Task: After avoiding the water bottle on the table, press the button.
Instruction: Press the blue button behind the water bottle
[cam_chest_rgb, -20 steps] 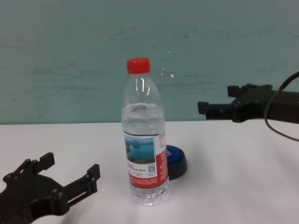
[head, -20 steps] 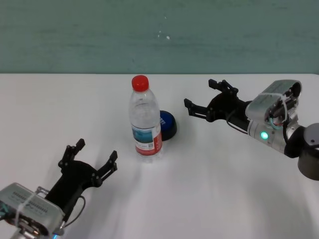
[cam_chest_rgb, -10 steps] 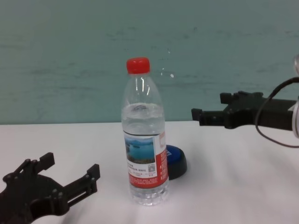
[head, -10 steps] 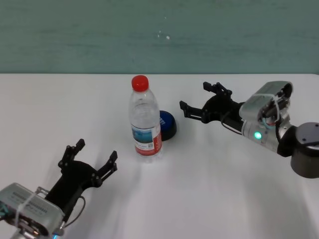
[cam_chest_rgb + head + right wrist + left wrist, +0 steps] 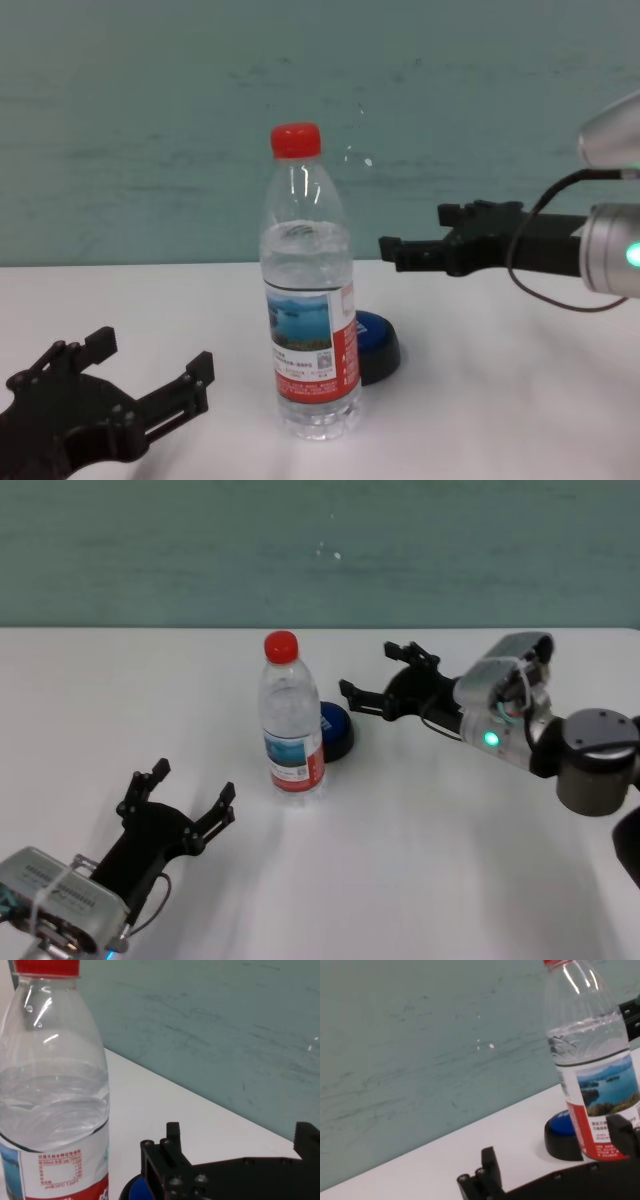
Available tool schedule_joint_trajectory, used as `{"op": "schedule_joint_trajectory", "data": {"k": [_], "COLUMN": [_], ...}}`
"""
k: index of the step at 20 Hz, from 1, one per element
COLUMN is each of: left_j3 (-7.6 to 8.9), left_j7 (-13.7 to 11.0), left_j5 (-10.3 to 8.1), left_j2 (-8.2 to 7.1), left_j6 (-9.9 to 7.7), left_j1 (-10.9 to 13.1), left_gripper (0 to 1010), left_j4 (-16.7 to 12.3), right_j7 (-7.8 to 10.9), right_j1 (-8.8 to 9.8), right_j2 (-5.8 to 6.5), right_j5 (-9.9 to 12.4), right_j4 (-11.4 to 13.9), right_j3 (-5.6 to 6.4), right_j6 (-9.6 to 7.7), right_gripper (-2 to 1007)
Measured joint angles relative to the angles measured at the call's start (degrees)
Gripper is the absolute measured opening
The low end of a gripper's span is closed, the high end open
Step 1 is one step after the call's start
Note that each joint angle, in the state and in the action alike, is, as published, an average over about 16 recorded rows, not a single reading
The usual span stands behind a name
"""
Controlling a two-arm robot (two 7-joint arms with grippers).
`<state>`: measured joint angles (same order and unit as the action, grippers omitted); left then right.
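The water bottle (image 5: 291,718) stands upright mid-table, clear with a red cap and a landscape label; it also shows as bottle (image 5: 308,320), bottle (image 5: 592,1060) and bottle (image 5: 52,1095). Just behind it to the right sits the blue button (image 5: 335,730) on a black base, half hidden by the bottle, seen again as button (image 5: 378,343) and button (image 5: 562,1132). My right gripper (image 5: 372,675) is open and hangs in the air right of the bottle, above and just beyond the button (image 5: 134,1190). My left gripper (image 5: 192,795) rests open near the table's front left.
The white table (image 5: 420,860) runs back to a teal wall (image 5: 320,550). Nothing else stands on the table.
My right gripper has moved left toward the bottle and button, staying open and above the table. The left arm, bottle and button have not moved.
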<state>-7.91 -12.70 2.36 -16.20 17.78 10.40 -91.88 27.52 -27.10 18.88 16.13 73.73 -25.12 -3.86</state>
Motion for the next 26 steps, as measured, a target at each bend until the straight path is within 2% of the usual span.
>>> {"op": "schedule_joint_trajectory", "data": {"k": [6,12,26], "left_j3": [0.00,0.00,0.00], "left_j7": [0.00,0.00,0.00], "left_j5": [0.00,0.00,0.00], "left_j2": [0.00,0.00,0.00], "left_j6": [0.00,0.00,0.00], "left_j1": [0.00,0.00,0.00], "left_gripper": [1000,1000,1000], "left_j4": [0.00,0.00,0.00], "right_j7": [1.47,2.46,3.39], "right_j1": [-2.59,-4.07,-6.71], "right_j2": [-1.37,-2.14,-2.58], "right_j5": [-0.14,-0.20,-0.39], "right_j4": [-3.80,-6.30,-11.92], "right_j3": [-1.44,-2.34,-2.28], "right_j6": [1.59,2.96,4.47], "right_gripper": [1004,1004,1004]}}
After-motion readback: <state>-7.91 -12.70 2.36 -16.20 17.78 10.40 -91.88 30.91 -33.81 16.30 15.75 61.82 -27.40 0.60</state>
